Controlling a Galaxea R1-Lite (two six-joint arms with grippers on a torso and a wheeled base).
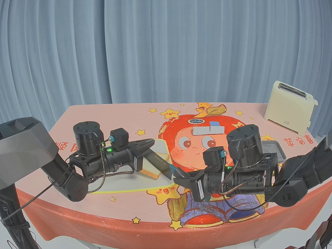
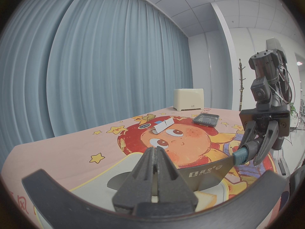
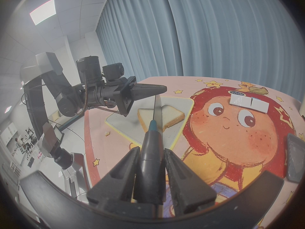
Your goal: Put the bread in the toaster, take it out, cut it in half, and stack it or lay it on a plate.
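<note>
The right gripper (image 1: 180,181) grips the knife (image 1: 162,164) by its handle, blade on edge across the bread (image 1: 152,170) on the cutting board (image 1: 128,185). The left gripper (image 1: 149,144) – clenched on nothing – crowds the blade's far end. The toaster (image 1: 290,108) and tray (image 1: 275,148) sit close together on the tabletop (image 1: 114,118)

A pale, brown-crusted slice of bread (image 1: 151,170) lies flat on the white cutting board (image 1: 126,183) at the near left of the table. A knife (image 1: 161,163) stands edge-down across the slice's middle, its teal handle clamped in the right gripper (image 3: 152,150). The cream toaster (image 1: 289,108) stands upright at the far right corner, its slot showing no bread, and the grey metal plate (image 2: 206,119) lies between it and the board.
</note>
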